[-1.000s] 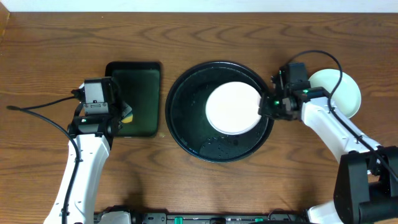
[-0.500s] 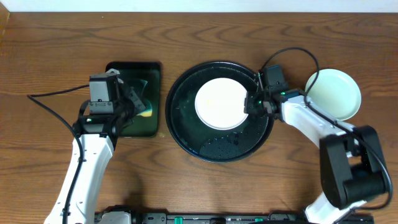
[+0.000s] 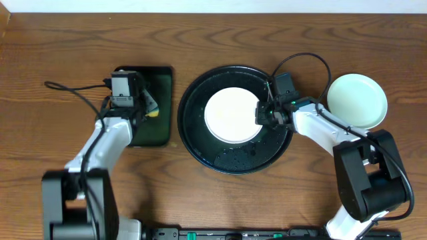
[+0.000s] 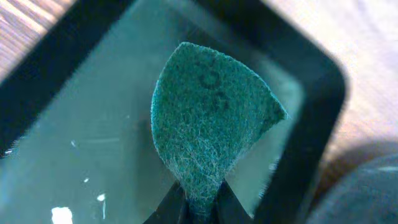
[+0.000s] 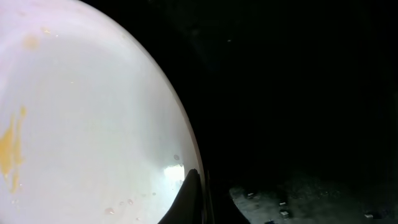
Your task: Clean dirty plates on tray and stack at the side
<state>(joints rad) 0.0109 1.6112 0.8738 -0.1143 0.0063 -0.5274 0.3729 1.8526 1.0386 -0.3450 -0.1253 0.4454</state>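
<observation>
A white plate (image 3: 230, 115) lies in the round black tray (image 3: 200, 143). My right gripper (image 3: 262, 115) is shut on the plate's right rim; the right wrist view shows the plate (image 5: 74, 124) with yellow smears and a finger (image 5: 191, 193) over its edge. A pale mint plate (image 3: 360, 100) sits on the wood tabletop to the right of the tray. My left gripper (image 3: 143, 107) is shut on the teal sponge (image 4: 208, 118), holding it over the rectangular black tray (image 3: 157, 87). A third plate is not in view.
The rectangular black tray (image 4: 323, 87) holds a thin layer of greenish water. Water drops lie on the round tray's floor (image 5: 298, 193). Cables trail from both arms. Bare wood tabletop lies at the front and far left.
My right gripper has slid the white plate leftward across the round tray. My left gripper has come lower and moved right over the rectangular tray with the sponge.
</observation>
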